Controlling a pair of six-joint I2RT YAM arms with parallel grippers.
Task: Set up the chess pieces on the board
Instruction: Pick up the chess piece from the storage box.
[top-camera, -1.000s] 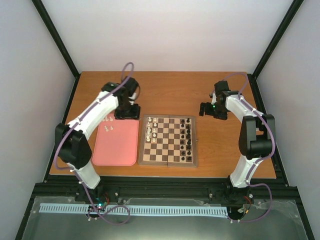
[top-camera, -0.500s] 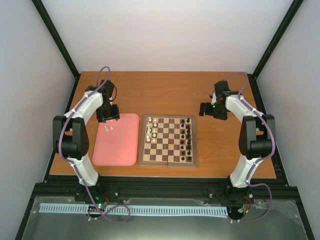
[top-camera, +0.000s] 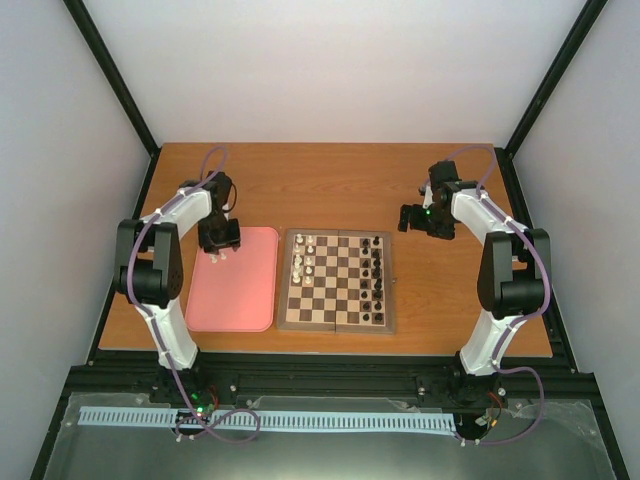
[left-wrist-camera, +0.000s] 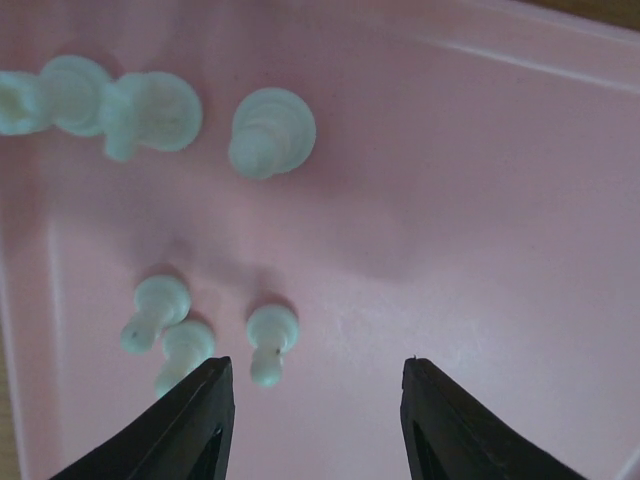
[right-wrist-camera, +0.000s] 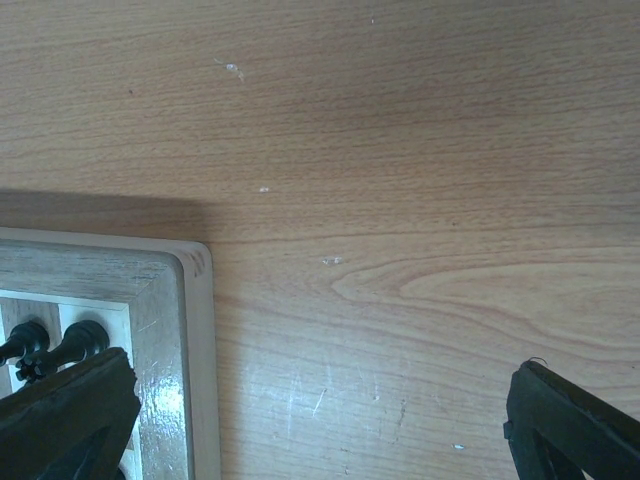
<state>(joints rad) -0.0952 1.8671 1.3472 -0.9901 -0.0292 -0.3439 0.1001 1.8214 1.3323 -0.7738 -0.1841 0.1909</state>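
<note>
The wooden chessboard lies mid-table, with several white pieces on its left columns and black pieces on its right columns. Several more white pieces lie on the pink tray; three small pawns lie just ahead of my left fingers. My left gripper hangs open and empty over the tray's far-left corner. My right gripper is open and empty over bare table beside the board's far-right corner; it also shows in the top view.
The wooden table stretches behind the board and tray. The black frame rail runs along the near edge. Two black pieces show at the board's edge by my right gripper's left finger.
My left arm has swung left from the board's far-left corner to the tray's far-left corner and come down over the loose white pieces. The right arm has not moved.
</note>
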